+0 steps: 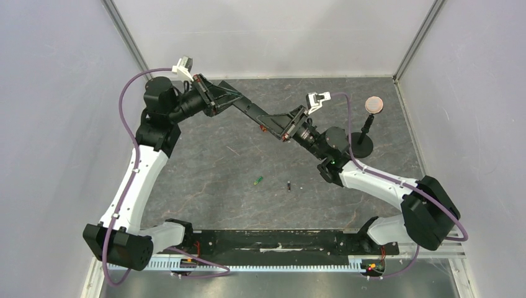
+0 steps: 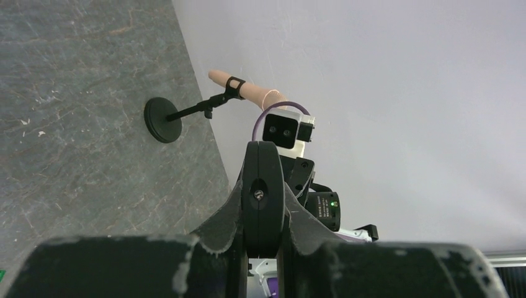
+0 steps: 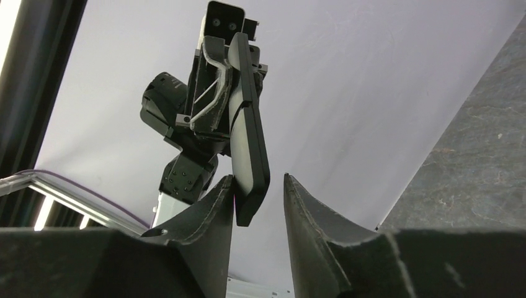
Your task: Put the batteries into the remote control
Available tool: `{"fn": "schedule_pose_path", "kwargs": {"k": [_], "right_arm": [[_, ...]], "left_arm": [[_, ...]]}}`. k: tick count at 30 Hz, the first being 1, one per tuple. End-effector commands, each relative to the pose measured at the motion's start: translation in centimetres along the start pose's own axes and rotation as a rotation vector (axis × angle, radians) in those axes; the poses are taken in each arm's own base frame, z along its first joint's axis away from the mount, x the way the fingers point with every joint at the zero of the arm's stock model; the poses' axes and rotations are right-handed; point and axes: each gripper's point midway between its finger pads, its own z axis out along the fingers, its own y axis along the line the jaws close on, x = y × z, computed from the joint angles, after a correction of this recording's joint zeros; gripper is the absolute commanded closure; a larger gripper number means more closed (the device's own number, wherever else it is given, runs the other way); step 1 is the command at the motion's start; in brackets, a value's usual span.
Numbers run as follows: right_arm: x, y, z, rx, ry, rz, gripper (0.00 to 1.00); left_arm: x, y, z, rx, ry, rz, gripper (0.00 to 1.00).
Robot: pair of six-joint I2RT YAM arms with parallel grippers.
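The right claw [image 3: 258, 186] stands spread around one end of the remote control [image 3: 248, 130], the left claw [image 2: 262, 211] pinching the other, batteries [image 1: 258, 180] loose on the worktop [image 1: 217, 167]

One slim, flat, matte black plastic remote control [image 1: 251, 112]; two tiny cylinders, namely one bright green battery [image 1: 258, 180] and one dark battery [image 1: 289, 185]; one black round-based stand [image 1: 363, 147] with a thin stem and tan rod.
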Motion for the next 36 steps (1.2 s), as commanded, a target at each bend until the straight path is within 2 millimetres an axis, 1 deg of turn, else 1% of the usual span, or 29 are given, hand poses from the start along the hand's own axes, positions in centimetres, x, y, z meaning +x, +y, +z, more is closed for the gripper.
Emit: {"fn": "schedule_pose_path", "kwargs": {"k": [1, 4, 6, 10, 12, 14, 21, 25, 28, 31, 33, 36], "right_arm": [[0.1, -2.8, 1.1, 0.129, 0.04, -0.014, 0.62], [0.1, -3.0, 1.7, 0.163, 0.059, -0.003, 0.58], [0.3, -3.4, 1.7, 0.191, 0.072, 0.01, 0.55], [0.2, -3.6, 2.0, 0.213, 0.082, 0.021, 0.55], [0.3, -3.4, 2.4, 0.209, 0.097, 0.023, 0.58], [0.5, -3.7, 2.6, 0.233, 0.113, 0.027, 0.62], [1.0, -4.9, 2.3, 0.306, 0.149, 0.033, 0.66], [1.3, -5.4, 2.0, 0.328, 0.16, 0.033, 0.69], [1.5, -5.9, 1.4, 0.331, 0.164, 0.034, 0.69], [1.4, -6.1, 0.9, 0.325, 0.156, 0.034, 0.65], [1.4, -6.2, 0.6, 0.316, 0.152, 0.041, 0.6], [1.2, -5.9, 0.8, 0.3, 0.144, 0.046, 0.56]], "left_arm": [[-1.5, -4.6, -1.1, 0.128, -0.054, 0.137, 0.98], [-1.3, -3.7, -1.0, 0.105, -0.047, 0.17, 0.98], [-1.2, -3.1, -0.9, 0.087, -0.037, 0.2, 0.98], [-0.8, -1.6, -0.7, 0.048, -0.014, 0.244, 0.98], [-0.6, -0.8, -0.7, 0.03, -0.002, 0.257, 0.98], [-0.6, -0.3, -0.6, 0.009, -0.002, 0.276, 0.98], [-1.3, 1.6, -0.6, -0.076, -0.027, 0.349, 0.98], [-1.5, 1.8, -0.5, -0.083, -0.028, 0.358, 0.98], [-1.7, 1.8, -0.5, -0.092, -0.035, 0.362, 0.98], [-1.9, 1.7, -0.5, -0.097, -0.042, 0.364, 0.98], [-2.0, 1.7, -0.5, -0.099, -0.043, 0.364, 0.98], [-1.9, 1.8, -0.5, -0.098, -0.038, 0.36, 0.98]]}}
